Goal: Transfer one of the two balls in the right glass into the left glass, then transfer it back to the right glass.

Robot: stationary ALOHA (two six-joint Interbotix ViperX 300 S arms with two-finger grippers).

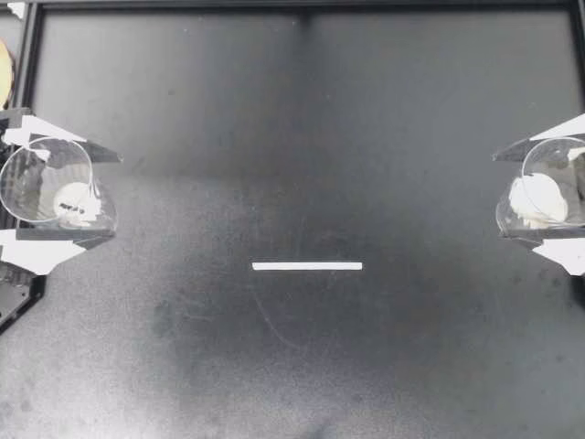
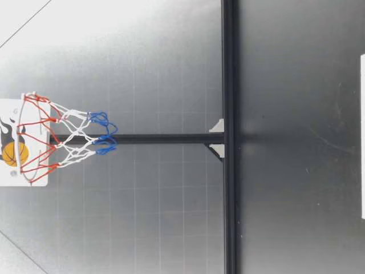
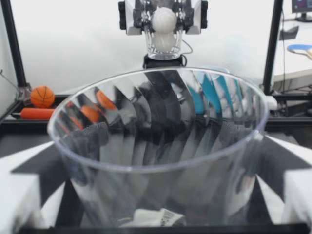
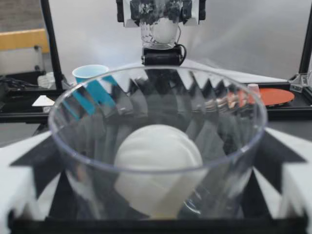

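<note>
**Holding one glass in each gripper, one ball left, two right**

Clamping the left glass (image 1: 20,183) in the left gripper (image 1: 87,195), with the jaws closed against its wall from two sides. Holding it upright, mouth up, so that nothing rolls out. Doing the same at the opposite edge of the table (image 1: 292,110), with the right gripper (image 1: 523,197) closed just as firmly on the right glass (image 1: 508,212).

Carrying the left-hand ball (image 1: 78,203) low between the left jaws, down on the glass floor. From the left wrist, showing only as a white shape with dark print (image 3: 151,217), half hidden behind the ribbed wall. Carrying the right-hand balls (image 1: 539,199) between the right jaws, where they fill much of the glass bottom (image 4: 158,165). Showing a second ball under the first in there.

Probably at the start or the end: judging by one ball on the left and two on the right, first pour not yet made or return pour already done. Parked well apart, each glass upright between its jaws, most likely as a rest pose before or after the pours. Flanking a white tape strip (image 1: 307,266) at mid-table, perhaps the meeting mark.

Gripping at the wall rather than the rim, presumably to leave both mouths free for pouring. For the return, calls for bringing the left rim above the right mouth, then tipping slowly. Risks a light ball bouncing off the one already seated between the right jaws.

Reaching into the low view with neither arm; only a toy hoop (image 2: 34,140) above the table there.
</note>
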